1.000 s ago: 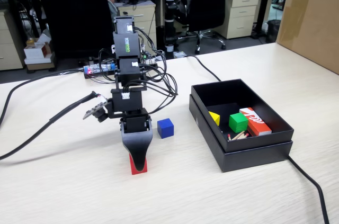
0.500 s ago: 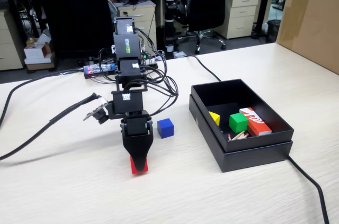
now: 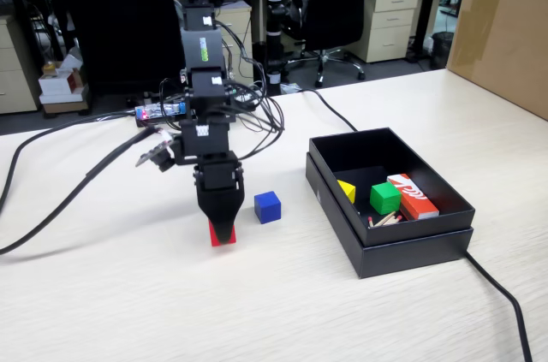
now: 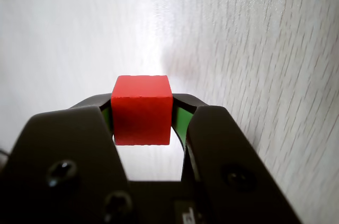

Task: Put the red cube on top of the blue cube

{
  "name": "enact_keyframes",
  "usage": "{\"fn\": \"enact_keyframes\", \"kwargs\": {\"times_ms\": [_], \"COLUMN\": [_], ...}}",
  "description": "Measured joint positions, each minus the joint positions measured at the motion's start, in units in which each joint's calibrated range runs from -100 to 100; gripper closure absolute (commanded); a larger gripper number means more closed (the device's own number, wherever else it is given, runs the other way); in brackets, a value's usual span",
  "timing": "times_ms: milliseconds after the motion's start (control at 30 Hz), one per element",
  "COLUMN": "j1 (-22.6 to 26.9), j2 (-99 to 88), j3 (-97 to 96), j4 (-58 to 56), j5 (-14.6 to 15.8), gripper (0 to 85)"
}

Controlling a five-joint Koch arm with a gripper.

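1. The red cube (image 4: 141,109) is clamped between the two jaws of the gripper (image 4: 143,112), whose green pads press on its left and right faces in the wrist view.
2. In the fixed view the gripper (image 3: 223,231) points down, and the red cube (image 3: 216,234) is seen at its tip, low over the table (image 3: 128,293); whether the cube touches the table cannot be told.
3. The blue cube (image 3: 267,206) rests on the table just to the right of the gripper, apart from it.
4. Farther right, an open black box (image 3: 390,242) is placed on the table.
5. Inside the box, a yellow piece (image 3: 347,191), a green cube (image 3: 384,198) and a red-and-white box (image 3: 412,195) are seen.
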Motion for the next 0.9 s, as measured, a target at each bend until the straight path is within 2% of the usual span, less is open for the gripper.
{"fn": "enact_keyframes", "kwargs": {"times_ms": [100, 400, 600, 900], "j1": [1.47, 5.81, 7.57, 7.72], "j2": [-13.98, -33.14, -33.66, -24.60], "j3": [-8.49, -16.34, -17.43, -17.34], "j4": [-3.87, -7.51, -7.59, -4.96], "j5": [1.32, 4.05, 6.35, 7.03], "gripper": [83.4, 83.3, 83.1, 83.1]}}
